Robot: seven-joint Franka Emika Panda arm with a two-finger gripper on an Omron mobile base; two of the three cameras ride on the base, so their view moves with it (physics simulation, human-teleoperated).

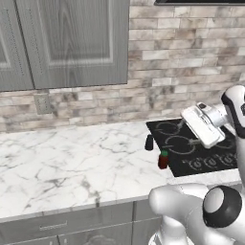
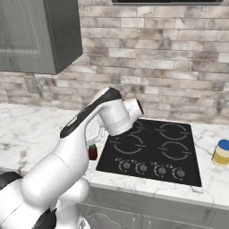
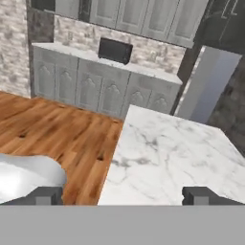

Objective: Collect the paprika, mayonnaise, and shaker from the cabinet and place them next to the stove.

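My fingers [image 3: 48, 195] are spread wide with nothing between them, while the paprika [image 1: 163, 160] and black shaker [image 1: 149, 142] sit mid-frame just left of the stove [image 1: 191, 148] and the mayonnaise [image 2: 221, 152] sits at the right edge, cabinet [image 1: 72, 40] shut upper left.

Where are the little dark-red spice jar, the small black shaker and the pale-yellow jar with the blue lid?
Dark-red spice jar [image 1: 163, 160], left base view, body.
Black shaker [image 1: 149, 142], left base view, middle.
Pale-yellow jar [image 2: 220, 156], right base view, side.
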